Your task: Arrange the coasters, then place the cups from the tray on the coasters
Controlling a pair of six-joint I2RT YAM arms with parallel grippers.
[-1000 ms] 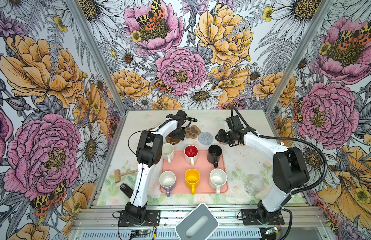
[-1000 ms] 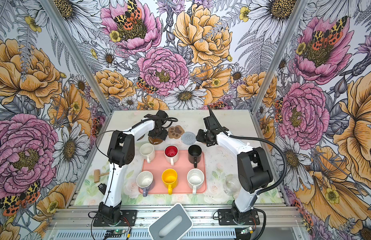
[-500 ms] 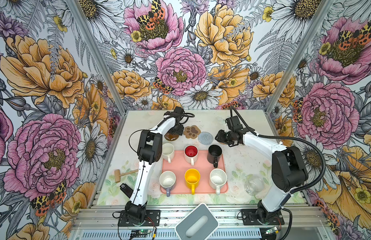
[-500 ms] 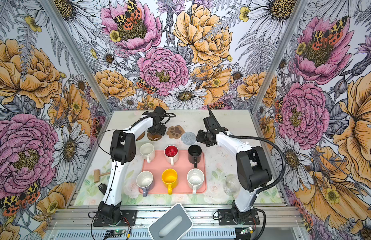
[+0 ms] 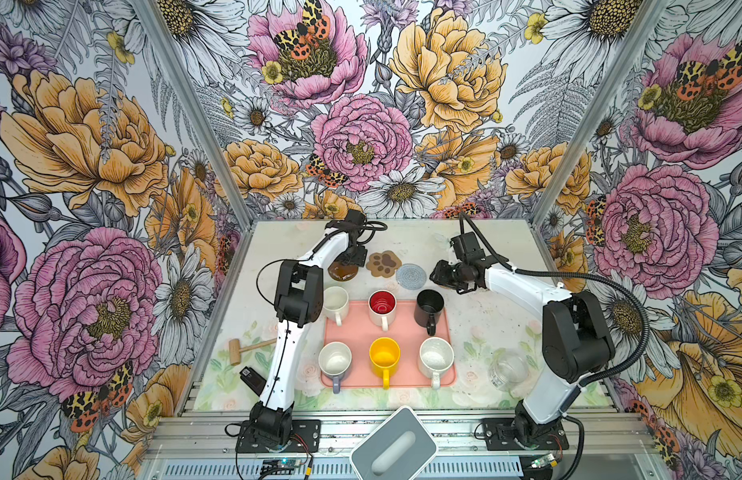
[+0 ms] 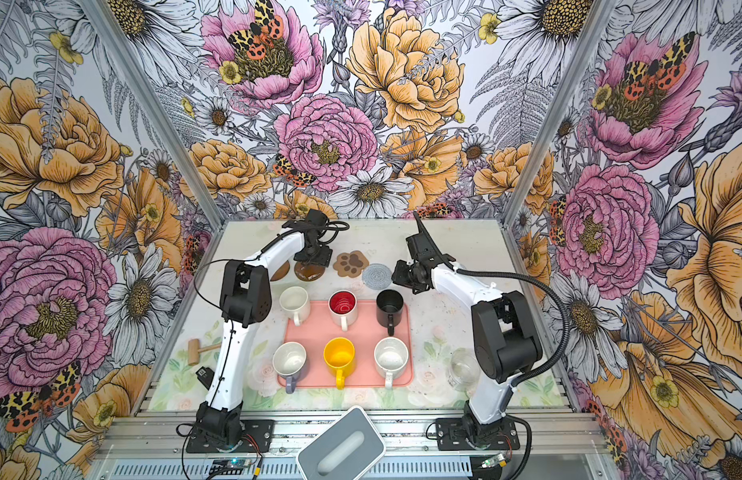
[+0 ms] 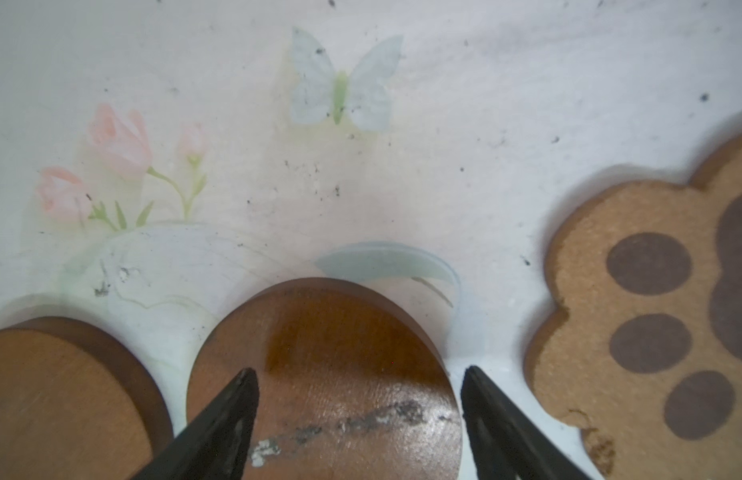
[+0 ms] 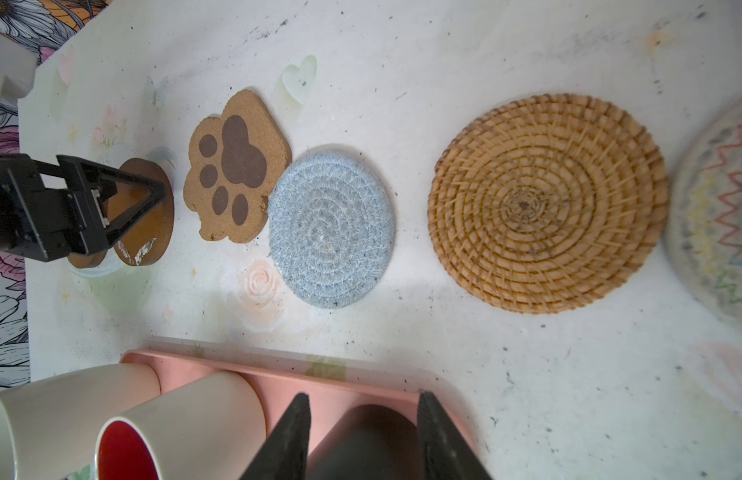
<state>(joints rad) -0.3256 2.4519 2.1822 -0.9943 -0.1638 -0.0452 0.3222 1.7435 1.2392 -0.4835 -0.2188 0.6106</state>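
L gripper [image 7: 359, 372] wide, empty; brown disc [image 7: 319, 332] just under it got nudged back, now lined w/ paw-print coaster [image 7: 651, 311] beside it. Row not done yet; paw-print coaster next.

Logged tray [image 5: 406, 332] as salmon pink. Noted white cup [image 5: 335, 300] plain; red-lined cup [image 5: 382, 305] white outside; black cup [image 5: 430, 305] black throughout; lavender cup [image 5: 335, 360] white inside; yellow cup [image 5: 384, 357] yellow all over; speckled cup [image 5: 436, 357] white, faintly flecked. Recorded brown disc [image 7: 319, 374] glossy, smeared grey-white; second disc [image 7: 62, 395] same brown. Marked paw [image 8: 236, 166] cork-tan with dark brown pads. Found blue round [image 8: 332, 226] grey-blue in spiral weave, tan round [image 8: 546, 203] honey-coloured in coiled rings, pale round [image 8: 718, 216] crossed by faint red, yellow, green zigzags. Saw table [image 7: 444, 124] off-white, printed with faded pink roses, pale butterfly.
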